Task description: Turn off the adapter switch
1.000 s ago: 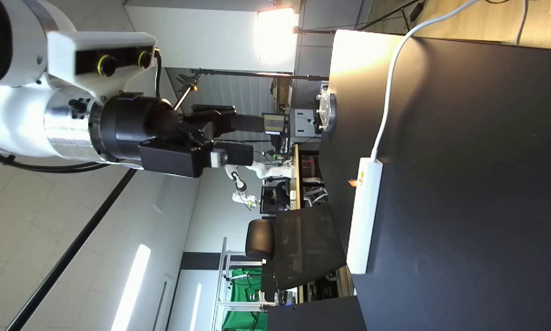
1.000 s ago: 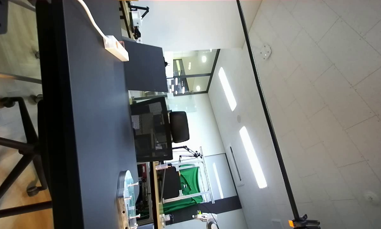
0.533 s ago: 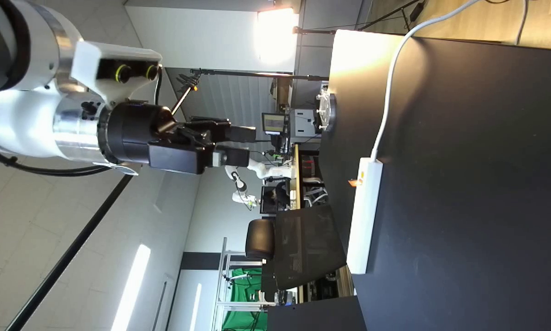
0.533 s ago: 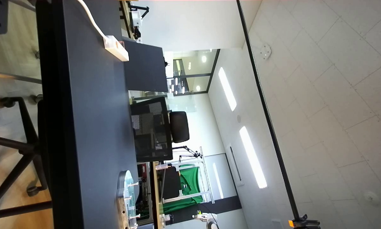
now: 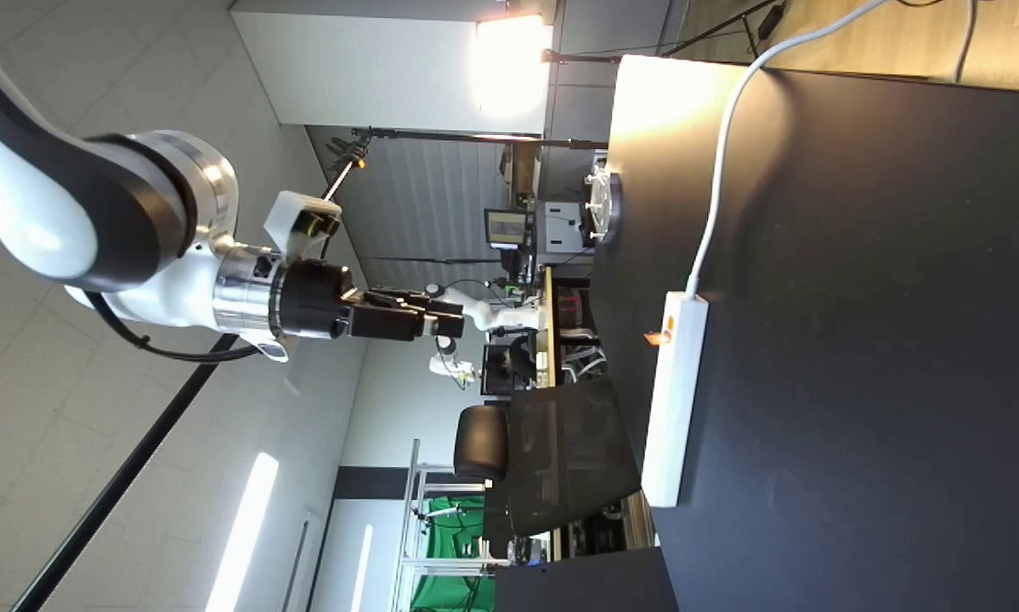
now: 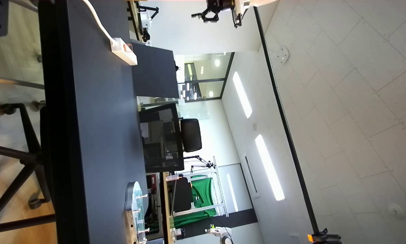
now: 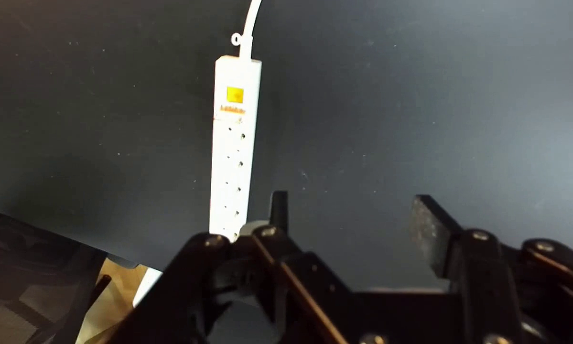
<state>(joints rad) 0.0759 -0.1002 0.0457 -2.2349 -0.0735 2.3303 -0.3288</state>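
Power strip (image 7: 232,149), long, slim and white, lies on the black tabletop (image 5: 849,357) with its row of sockets (image 7: 233,177) facing up, the end opposite its cable (image 7: 252,16) near the tabletop's edge. A square amber switch (image 7: 235,94) sits close to the cable end, and in both exterior views a small orange piece (image 5: 656,338) juts up just beside it. The cable runs out past another edge of the tabletop. The Robotiq gripper (image 7: 353,220) is unclenched, its fingers (image 7: 432,236) spread apart with tabletop showing between them; it hangs well above the tabletop, apart from the strip, on the Panda arm (image 5: 139,221). Farther along stands a clear plate with upright pegs (image 6: 137,203); beyond are a mesh-backed office chair (image 5: 564,459) and a glowing lamp panel (image 5: 513,64).
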